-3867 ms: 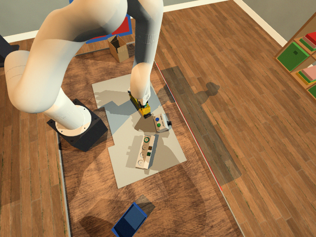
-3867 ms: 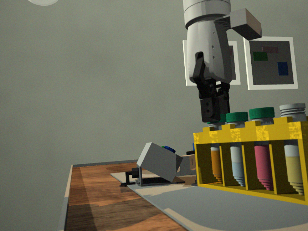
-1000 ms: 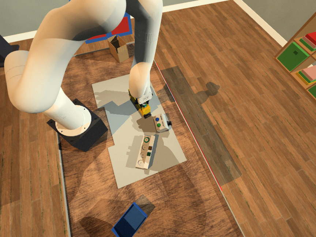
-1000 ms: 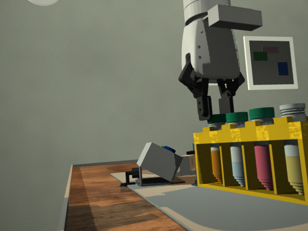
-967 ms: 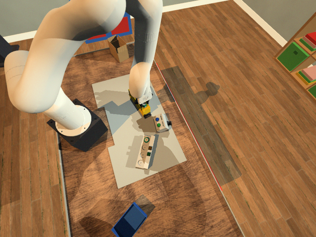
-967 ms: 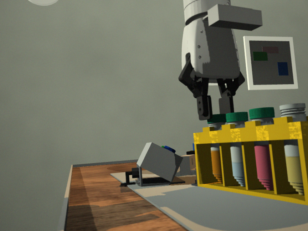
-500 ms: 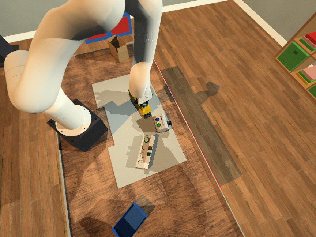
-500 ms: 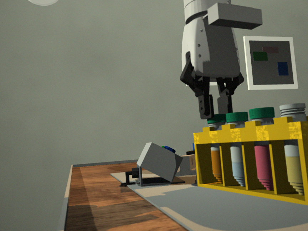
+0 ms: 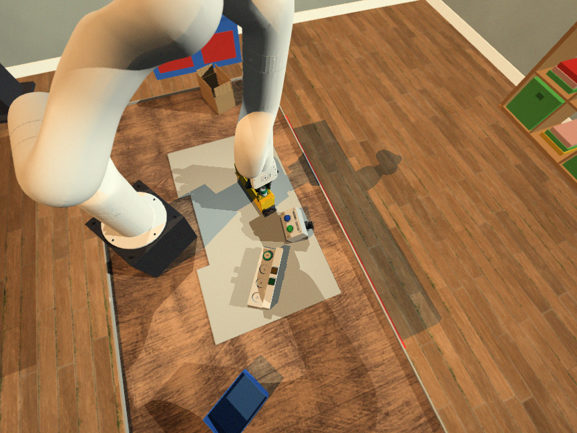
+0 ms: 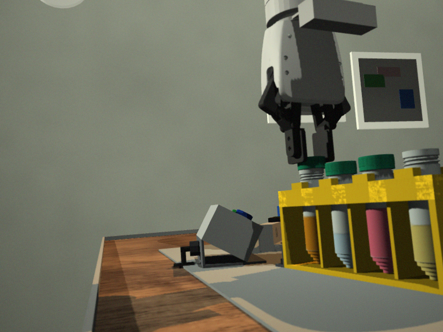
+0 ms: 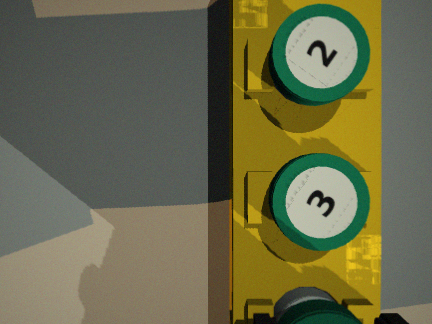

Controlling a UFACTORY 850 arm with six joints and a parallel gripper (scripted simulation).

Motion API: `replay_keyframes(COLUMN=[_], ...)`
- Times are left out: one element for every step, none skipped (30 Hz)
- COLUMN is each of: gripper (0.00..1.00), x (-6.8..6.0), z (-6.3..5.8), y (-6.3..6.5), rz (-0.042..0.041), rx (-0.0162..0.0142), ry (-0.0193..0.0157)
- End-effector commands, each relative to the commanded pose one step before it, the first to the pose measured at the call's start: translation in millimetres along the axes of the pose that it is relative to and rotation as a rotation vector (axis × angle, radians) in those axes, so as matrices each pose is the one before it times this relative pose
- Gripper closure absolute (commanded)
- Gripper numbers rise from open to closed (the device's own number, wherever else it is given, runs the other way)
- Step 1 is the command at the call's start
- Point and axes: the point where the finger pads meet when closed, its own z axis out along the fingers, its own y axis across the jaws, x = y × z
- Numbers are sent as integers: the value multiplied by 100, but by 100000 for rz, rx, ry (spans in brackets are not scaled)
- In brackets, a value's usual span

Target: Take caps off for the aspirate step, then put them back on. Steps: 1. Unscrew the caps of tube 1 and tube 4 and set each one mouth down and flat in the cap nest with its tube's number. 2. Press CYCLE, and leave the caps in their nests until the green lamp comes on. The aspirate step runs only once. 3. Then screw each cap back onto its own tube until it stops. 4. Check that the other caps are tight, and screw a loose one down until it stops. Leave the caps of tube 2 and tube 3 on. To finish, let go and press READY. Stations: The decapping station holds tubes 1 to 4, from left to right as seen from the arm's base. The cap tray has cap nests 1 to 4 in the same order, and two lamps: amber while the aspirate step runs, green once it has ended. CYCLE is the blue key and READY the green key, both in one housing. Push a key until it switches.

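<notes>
My gripper (image 9: 264,187) (image 10: 310,157) (image 11: 324,320) astride tube 4's green cap (image 9: 264,191) (image 10: 311,163) (image 11: 319,315), fingers apart, clamping indeterminable, threads (image 10: 311,174) exposed beneath

Here we are in a room set up with a small lab bench: a yellow slotted rack (image 9: 265,200) (image 10: 357,195) (image 11: 307,142) carries clear tubes of orange, blue, pink and yellowish liquid, green screw caps (image 10: 376,162) (image 11: 320,202) on show. Around it, wooden plank flooring (image 9: 443,139), white skirting, and a wooden shelf unit (image 9: 503,106) with colourful stacks.
</notes>
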Motion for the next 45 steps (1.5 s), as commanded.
replay_keyframes(gripper=[100,100,100,100,100,100,100,100,100,100,100,100,100,100,100,100,100,100,100,100,100,100,100,100,100,100,100,100,100,100,100,100,100,100,100,100,100,100,100,100,100,100,100,100,100], x=[-10,0,0,0,0,0,0,0,0,-685,-643,-597,0,-547,0,-492,0,-434,1,-374,0,-309,0,-245,0,0,-177,-146,-149,3,-149,-148,0,-145,-148,0,-148,-144,-1,-148,-148,0,0,-148,-147], z=[-1514,-301,-300,-300,-259,0,0,0,0,0,0,1,0,-1,0,0,0,0,2,-2,0,1,0,-1,0,0,0,1,-2,3,-2,-1,0,3,-1,0,-1,4,-1,-1,-1,0,0,-1,0], y=[70,1,1,0,-1,0,0,0,0,-477,-531,-584,0,-630,0,-674,0,-713,-2,-745,0,-776,0,-797,0,0,-816,-822,-821,-1,-821,-821,0,-822,-821,0,-821,-823,0,-821,-821,0,0,-821,-821], rz=[-11,0,0,0,0,0,0,0,0,-8333,-8333,-8333,0,-8333,0,-8333,0,-8333,0,-8333,0,-8333,0,-8333,0,0,-3627,0,0,0,0,0,0,0,0,0,0,0,0,0,0,0,0,0,0], rx=[167,0,0,0,-1,0,0,0,0,1,2,2,0,3,0,2,0,2,-2,4,0,1,0,4,0,0,2,1,4,-4,5,4,0,-1,4,0,4,-3,1,4,3,0,0,4,3], ry=[-205,0,0,0,0,0,0,0,0,-2,-2,-1,0,-1,0,-1,0,-1,0,-1,0,-1,0,0,0,0,0,-1,0,-1,0,0,0,-1,0,0,0,-2,0,0,0,0,0,0,0])
